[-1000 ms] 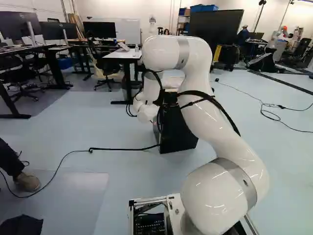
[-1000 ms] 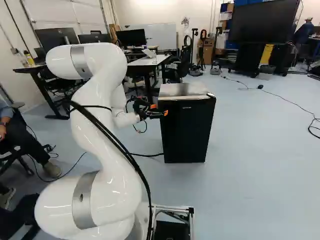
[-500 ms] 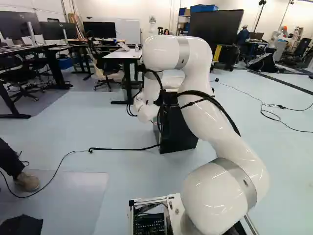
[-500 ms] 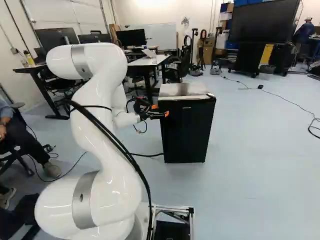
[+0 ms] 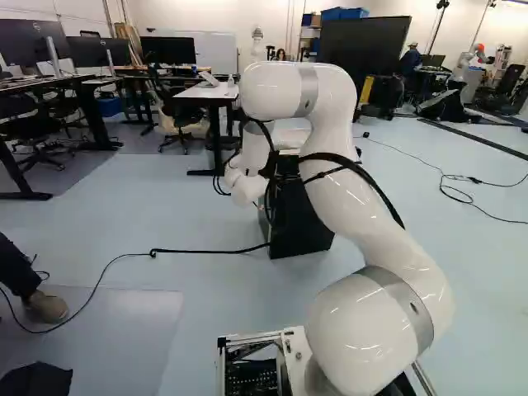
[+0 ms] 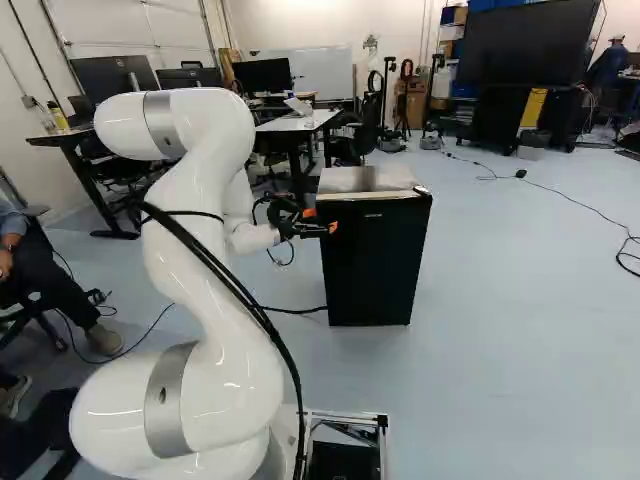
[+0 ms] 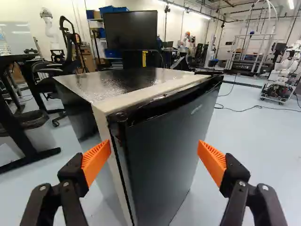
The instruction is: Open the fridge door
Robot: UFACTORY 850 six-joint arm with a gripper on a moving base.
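Note:
In the right base view my gripper (image 6: 325, 222) is at the upper left edge of the black fridge (image 6: 372, 262). The wrist view shows the gripper (image 7: 154, 157) open, its orange pads wide apart, with the near corner of the fridge ahead between them. The dark fridge door (image 7: 164, 146) is closed against the pale cabinet edge, and its black top trim (image 7: 164, 102) runs along the upper rim. I cannot tell whether either pad touches the fridge. In the left base view my arm hides much of the fridge (image 5: 305, 219).
A white table (image 6: 300, 122) stands behind the fridge, and a bin (image 7: 30, 129) is beside it. A black cable (image 5: 198, 251) lies on the floor left of the fridge. Another robot (image 7: 284, 70) stands far off. A person's leg (image 6: 70, 300) is at the left of the right base view.

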